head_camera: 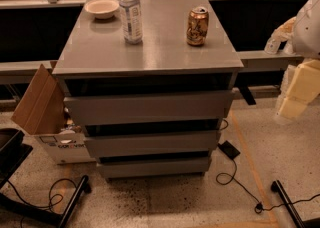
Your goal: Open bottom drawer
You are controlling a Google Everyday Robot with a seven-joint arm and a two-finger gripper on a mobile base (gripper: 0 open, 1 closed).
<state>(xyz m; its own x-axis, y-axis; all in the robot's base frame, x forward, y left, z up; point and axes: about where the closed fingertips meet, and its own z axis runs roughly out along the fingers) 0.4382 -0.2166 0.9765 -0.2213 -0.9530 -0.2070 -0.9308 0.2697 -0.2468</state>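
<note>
The bottom drawer (154, 167) is the lowest of three grey handle-less fronts on a grey cabinet (150, 47), just above the floor. A dark gap runs along its top edge. The middle drawer front (152, 143) and the top drawer front (149, 107) sit above it. My gripper (296, 94), cream-yellow under a white arm part (307, 22), hangs at the right edge of the view. It is to the right of the cabinet and higher than its top, well apart from all the drawers.
On the cabinet top stand a water bottle (130, 12), a drink can (197, 26) and a white bowl (102, 7). An open cardboard box (42, 104) stands at the cabinet's left. A black adapter (229, 149) and cable (235, 179) lie on the floor at right. Black legs (75, 199) stand at front left.
</note>
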